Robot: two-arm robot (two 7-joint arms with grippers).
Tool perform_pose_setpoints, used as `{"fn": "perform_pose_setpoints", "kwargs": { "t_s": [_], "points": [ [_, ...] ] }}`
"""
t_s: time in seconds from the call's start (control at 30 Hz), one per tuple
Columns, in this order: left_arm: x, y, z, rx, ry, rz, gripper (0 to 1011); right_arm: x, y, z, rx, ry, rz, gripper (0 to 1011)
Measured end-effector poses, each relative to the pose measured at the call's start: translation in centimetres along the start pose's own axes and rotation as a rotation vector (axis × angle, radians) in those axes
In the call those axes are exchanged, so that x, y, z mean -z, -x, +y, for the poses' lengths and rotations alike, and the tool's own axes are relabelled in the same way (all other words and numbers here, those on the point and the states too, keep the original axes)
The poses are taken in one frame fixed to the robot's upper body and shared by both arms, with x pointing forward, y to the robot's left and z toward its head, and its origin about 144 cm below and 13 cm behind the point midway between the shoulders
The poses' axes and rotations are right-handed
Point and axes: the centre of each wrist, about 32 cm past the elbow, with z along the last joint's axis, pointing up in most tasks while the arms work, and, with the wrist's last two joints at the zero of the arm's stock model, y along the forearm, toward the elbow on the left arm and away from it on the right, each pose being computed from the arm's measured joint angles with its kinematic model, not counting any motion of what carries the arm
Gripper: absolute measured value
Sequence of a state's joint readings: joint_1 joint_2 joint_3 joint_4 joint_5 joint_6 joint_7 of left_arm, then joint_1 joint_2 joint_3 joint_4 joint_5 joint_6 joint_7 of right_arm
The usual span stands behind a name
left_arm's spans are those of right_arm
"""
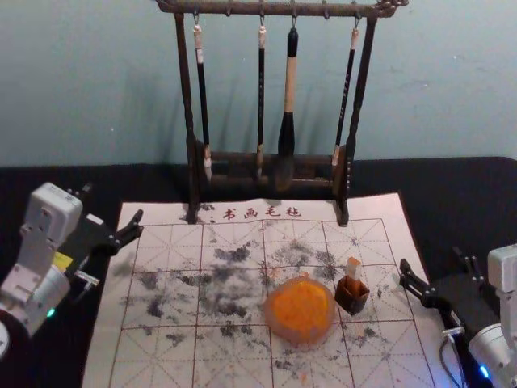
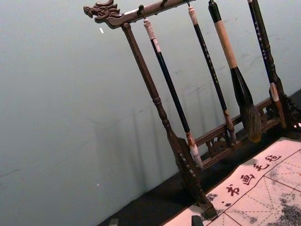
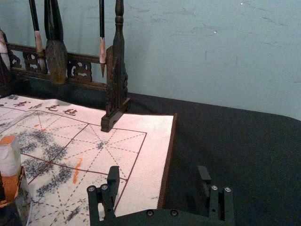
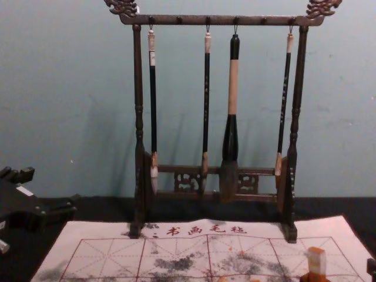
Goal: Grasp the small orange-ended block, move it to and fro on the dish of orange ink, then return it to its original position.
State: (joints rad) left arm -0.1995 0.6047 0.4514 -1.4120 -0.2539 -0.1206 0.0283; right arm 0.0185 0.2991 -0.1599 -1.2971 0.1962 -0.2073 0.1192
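Note:
In the head view, the small pale block with an orange end stands upright in a brown, orange-stained holder, right of the round dish of orange ink. My right gripper is open, to the right of the holder and apart from it. The right wrist view shows this gripper with nothing between its fingers, and the block in its holder at the edge. Parked beyond the mat's left edge, my left gripper is open. The chest view shows the block rising from the holder.
A dark wooden rack with hanging brushes stands along the mat's back edge, before the wall. The ink-smudged, gridded mat lies under the dish and holder. Black cloth extends beyond the mat's right side.

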Motion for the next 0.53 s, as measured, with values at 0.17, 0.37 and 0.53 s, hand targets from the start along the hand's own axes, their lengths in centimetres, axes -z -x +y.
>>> {"fn": "perform_pose_setpoints", "kwargs": {
  "t_s": [0.17, 0.37, 0.53],
  "points": [
    [0.0, 0.0, 0.0, 0.0, 0.0, 0.0, 1001, -0.04, 0.01, 0.01, -0.001, -0.001, 0.0, 1000],
    [0.0, 0.0, 0.0, 0.0, 0.0, 0.0, 1001, -0.07, 0.0, 0.02, -0.002, -0.002, -0.001, 1000],
    [0.0, 0.0, 0.0, 0.0, 0.0, 0.0, 1001, -0.08, -0.01, 0.02, -0.002, -0.002, -0.001, 1000]
  ]
}}
